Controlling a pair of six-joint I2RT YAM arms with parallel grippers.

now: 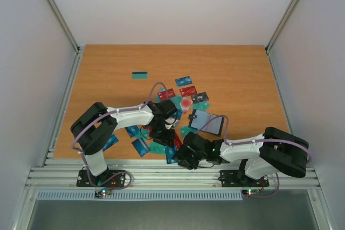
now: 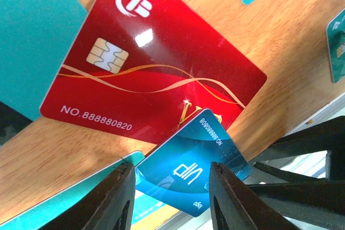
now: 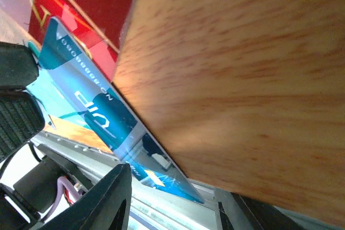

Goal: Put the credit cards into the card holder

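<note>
At the worktop's near edge the left hand (image 2: 171, 200) presses on a blue VIP card (image 2: 191, 168), the right hand (image 1: 183, 157) beside it, its state unclear.

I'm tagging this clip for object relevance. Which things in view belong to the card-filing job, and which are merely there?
Part of the job:
- credit cards scattered mid-table
- lone teal card farther back
- blue VIP card under the left gripper jaws
- red chip card
- card holder, lying open

Merely there:
- wooden table
- aluminium rail at the near edge
</note>
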